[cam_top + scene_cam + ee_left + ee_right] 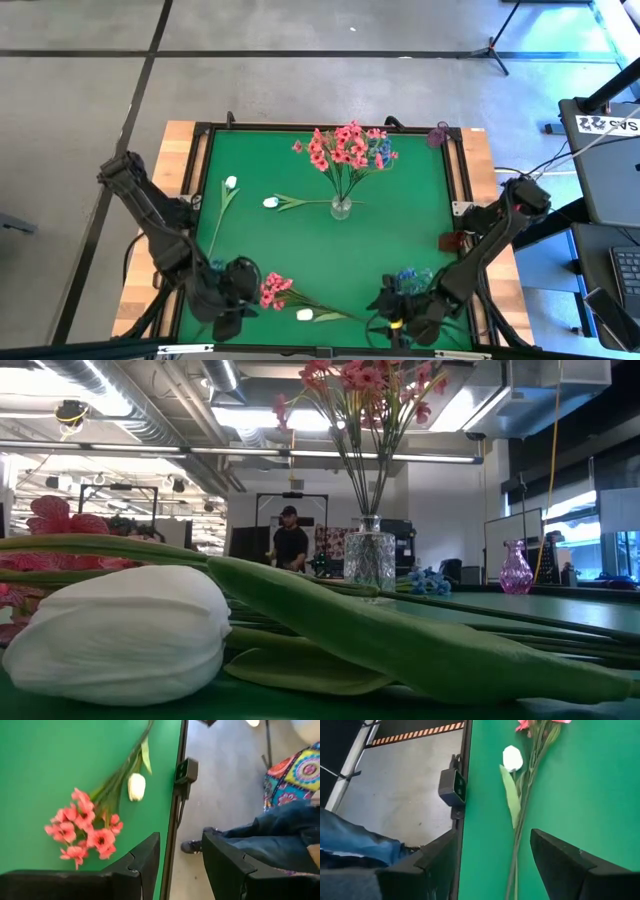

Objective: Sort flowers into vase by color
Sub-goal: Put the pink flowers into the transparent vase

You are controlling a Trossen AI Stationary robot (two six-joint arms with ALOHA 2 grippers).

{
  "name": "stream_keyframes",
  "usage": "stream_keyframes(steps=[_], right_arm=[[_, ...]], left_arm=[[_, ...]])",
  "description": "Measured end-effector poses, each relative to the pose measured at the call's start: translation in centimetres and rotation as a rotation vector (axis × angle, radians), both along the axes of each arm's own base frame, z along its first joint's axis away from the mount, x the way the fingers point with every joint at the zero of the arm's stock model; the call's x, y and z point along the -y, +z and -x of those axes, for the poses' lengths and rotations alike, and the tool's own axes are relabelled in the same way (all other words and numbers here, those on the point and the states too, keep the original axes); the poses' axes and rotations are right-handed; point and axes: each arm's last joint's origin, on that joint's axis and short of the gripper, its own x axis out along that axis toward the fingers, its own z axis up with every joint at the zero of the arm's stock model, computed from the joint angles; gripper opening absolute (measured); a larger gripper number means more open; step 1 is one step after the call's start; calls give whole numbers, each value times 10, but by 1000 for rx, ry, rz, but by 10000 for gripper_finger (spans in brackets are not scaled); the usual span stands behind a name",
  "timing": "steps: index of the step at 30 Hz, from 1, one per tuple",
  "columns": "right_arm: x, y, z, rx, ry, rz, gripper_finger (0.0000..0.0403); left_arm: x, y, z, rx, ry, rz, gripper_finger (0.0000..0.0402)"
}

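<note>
A clear glass vase [341,208] stands mid-table and holds only pink blooms [345,148]; some blue ones lie behind it. A pink sprig [273,290] and a white bud [305,314] lie on the green mat near the front edge, stems together. The same pink sprig [82,827] and white bud [136,786] show in the left wrist view. My left gripper [238,305] hovers open just left of the pink sprig. My right gripper [395,310] hovers open right of the white bud [512,757], over the stems [520,835]. A blue sprig [412,276] lies beside the right arm.
Two more white buds [231,182] [270,202] lie on the mat left of the vase. A small purple vase [438,135] stands at the far right corner. The mat's black front rim [175,810] is close; a person's jeans-clad legs [280,830] show beyond it.
</note>
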Motion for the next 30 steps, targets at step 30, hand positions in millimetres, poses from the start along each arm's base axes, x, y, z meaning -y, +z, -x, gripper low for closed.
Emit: stream_keyframes(steps=[30], right_arm=[[36, -111, -101, 31, -21, 59, 208]], left_arm=[[-18, -35, -22, -176, 91, -194, 141]])
